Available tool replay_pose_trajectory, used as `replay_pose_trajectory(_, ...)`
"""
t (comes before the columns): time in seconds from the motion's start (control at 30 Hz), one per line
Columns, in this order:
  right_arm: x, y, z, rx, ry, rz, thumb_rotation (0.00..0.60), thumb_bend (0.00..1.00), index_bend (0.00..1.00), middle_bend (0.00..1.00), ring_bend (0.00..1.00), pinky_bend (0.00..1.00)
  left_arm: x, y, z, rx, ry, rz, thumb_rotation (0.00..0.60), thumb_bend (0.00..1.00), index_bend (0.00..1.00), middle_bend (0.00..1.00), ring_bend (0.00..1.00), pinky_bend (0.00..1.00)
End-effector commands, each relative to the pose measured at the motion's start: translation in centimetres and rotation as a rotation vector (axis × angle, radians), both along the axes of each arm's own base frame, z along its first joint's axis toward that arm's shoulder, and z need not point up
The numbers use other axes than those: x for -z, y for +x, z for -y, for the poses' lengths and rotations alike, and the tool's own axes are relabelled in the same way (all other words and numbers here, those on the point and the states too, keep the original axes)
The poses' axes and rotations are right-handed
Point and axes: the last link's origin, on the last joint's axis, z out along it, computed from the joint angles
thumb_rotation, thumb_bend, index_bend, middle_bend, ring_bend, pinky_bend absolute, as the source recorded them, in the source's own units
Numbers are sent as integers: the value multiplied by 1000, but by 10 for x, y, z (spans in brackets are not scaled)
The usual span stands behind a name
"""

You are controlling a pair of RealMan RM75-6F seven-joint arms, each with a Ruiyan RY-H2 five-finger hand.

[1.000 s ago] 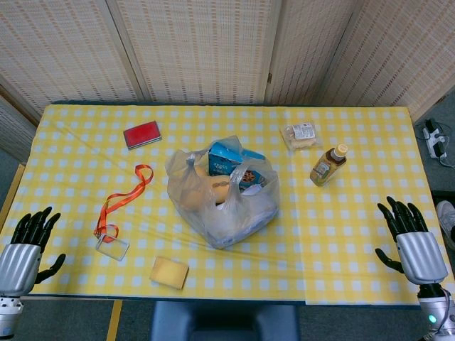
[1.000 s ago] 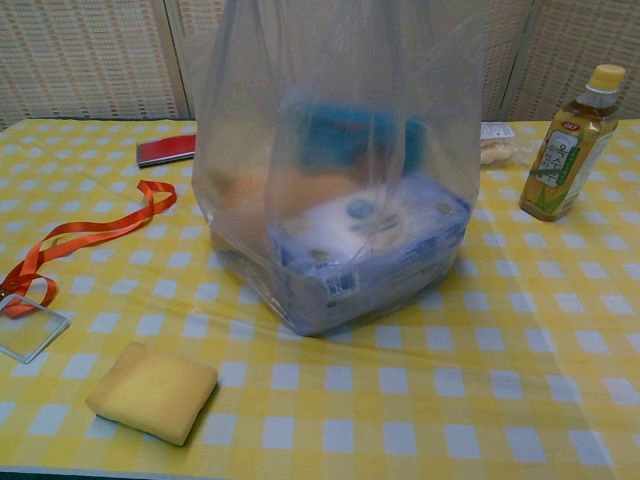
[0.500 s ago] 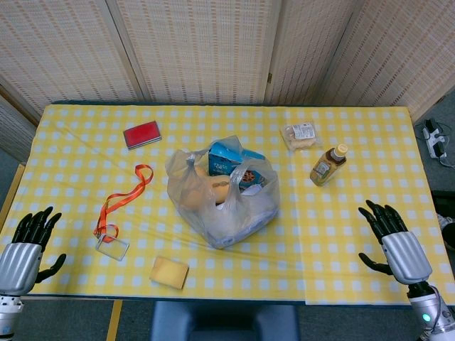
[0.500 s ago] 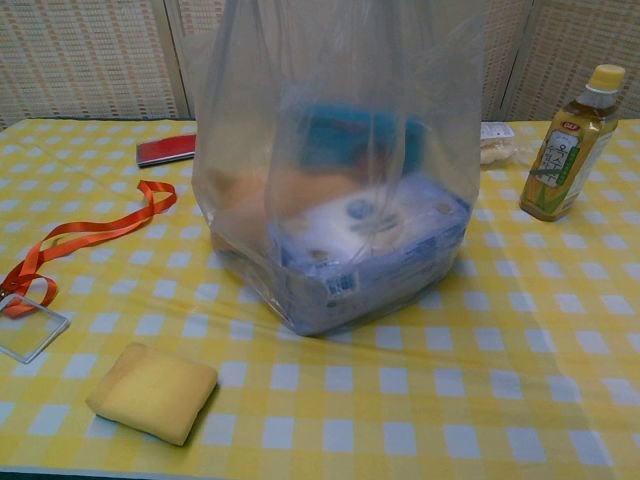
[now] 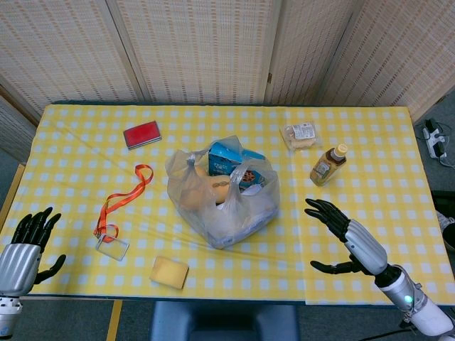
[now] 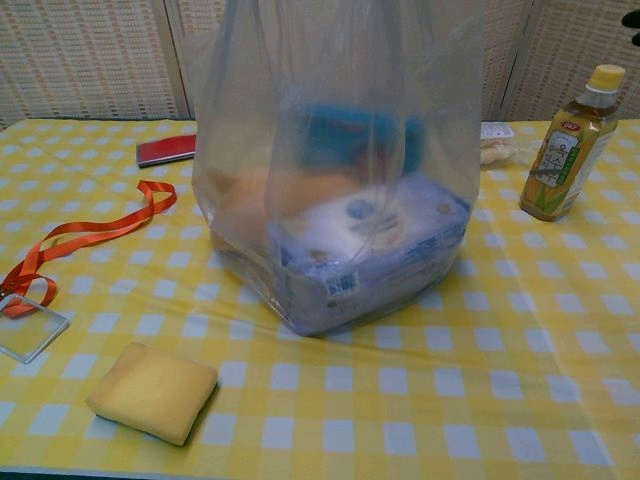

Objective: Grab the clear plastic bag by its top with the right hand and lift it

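**Observer:** Where's your right hand?

**Operator:** My right hand (image 5: 350, 240) is over the near right part of the table (image 5: 355, 142), fingers spread wide, holding nothing. It's well apart from the plastic bag (image 5: 222, 193), which sits mid-table, full and standing up. My left hand (image 5: 27, 245) hangs off the near left corner, fingers apart too, empty.

**Observer:** How will you take the bag?

**Operator:** I'd come in high and from the right, above the contents, and aim for the loose handles at the top rather than the bulging sides. The film looks thin and slippery, so I'd gather a good bunch before closing, then lift straight up so the boxes inside don't tip it.

**Observer:** Anything nearby to mind?

**Operator:** The bottle (image 5: 328, 165) stands just right of the bag, near my path. The cloth is yellow-and-white checks; woven screens (image 5: 199, 50) close off the far side.
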Motion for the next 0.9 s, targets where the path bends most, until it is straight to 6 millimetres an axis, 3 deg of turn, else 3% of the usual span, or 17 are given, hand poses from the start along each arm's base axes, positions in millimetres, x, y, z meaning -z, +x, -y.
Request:
replay_pose_trajectory(0.03, 10, 24, 15, -49, 89, 134, 600, 260, 0, 0, 0, 0, 0, -2, -1, -14, -4, 2, 600, 347, 0, 0, 0, 0)
replay_pose_trajectory(0.37, 24, 50, 45, -68, 236, 247, 600, 259, 0, 0, 0, 0, -2, -4, -3, -24, 1, 2, 600, 347, 0, 0, 0, 0)
replay_pose_trajectory(0.9, 51, 90, 78, -89, 340, 277, 600, 260, 0, 0, 0, 0, -6, -5, -3, -29, 4, 15, 600, 347, 0, 0, 0, 0)
